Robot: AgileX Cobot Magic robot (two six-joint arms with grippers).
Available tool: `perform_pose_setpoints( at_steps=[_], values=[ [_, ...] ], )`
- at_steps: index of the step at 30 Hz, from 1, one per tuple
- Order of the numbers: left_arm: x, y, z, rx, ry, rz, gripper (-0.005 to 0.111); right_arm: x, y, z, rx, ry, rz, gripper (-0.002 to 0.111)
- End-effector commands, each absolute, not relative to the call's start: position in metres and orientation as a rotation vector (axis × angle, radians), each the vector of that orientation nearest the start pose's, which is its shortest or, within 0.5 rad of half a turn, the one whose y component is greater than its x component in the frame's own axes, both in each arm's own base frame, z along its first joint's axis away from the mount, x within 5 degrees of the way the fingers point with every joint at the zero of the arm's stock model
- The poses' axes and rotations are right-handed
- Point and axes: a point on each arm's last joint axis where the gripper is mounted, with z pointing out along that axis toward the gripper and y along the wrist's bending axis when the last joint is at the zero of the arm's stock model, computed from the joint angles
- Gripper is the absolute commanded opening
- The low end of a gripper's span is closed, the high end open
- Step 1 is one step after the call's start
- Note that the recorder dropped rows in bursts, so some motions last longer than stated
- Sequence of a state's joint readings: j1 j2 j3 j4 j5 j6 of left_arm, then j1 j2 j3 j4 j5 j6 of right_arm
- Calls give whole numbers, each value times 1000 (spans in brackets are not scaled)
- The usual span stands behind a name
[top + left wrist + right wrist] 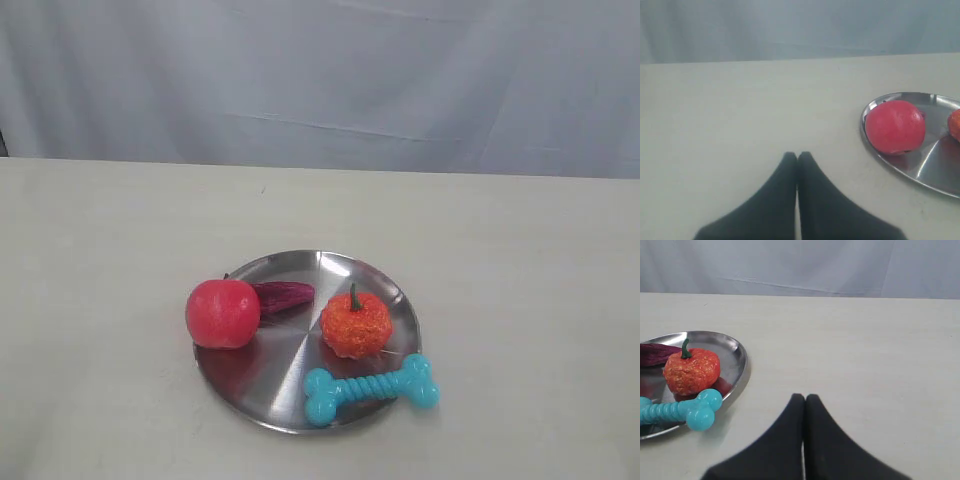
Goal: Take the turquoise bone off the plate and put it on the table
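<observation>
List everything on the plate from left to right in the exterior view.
red apple → purple vegetable → orange pumpkin. The turquoise bone lies in front of the pumpkin and spans past both its sides, so it has no clear slot.

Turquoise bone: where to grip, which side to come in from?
Probably the turquoise bone by its ribbed shaft, from above, right gripper. It lies flat along the near rim of the plate, knobs wider than the shaft, so jaws across it should not slip off. The pumpkin crowds its far side.
</observation>
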State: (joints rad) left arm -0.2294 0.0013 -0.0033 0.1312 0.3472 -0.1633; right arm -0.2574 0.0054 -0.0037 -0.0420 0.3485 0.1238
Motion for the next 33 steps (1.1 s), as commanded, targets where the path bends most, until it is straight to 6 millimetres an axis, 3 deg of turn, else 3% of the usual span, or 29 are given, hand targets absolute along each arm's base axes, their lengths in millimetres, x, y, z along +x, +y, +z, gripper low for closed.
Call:
perform_pose_setpoints(
  at_steps=[1,33],
  values=[
    [53,-8,182,143,1824,-152,0,51,-15,182,325,1798,-138,0],
    [53,-8,182,143,1824,-152,0,51,-14,182,359,1824,-93,0]
  ],
)
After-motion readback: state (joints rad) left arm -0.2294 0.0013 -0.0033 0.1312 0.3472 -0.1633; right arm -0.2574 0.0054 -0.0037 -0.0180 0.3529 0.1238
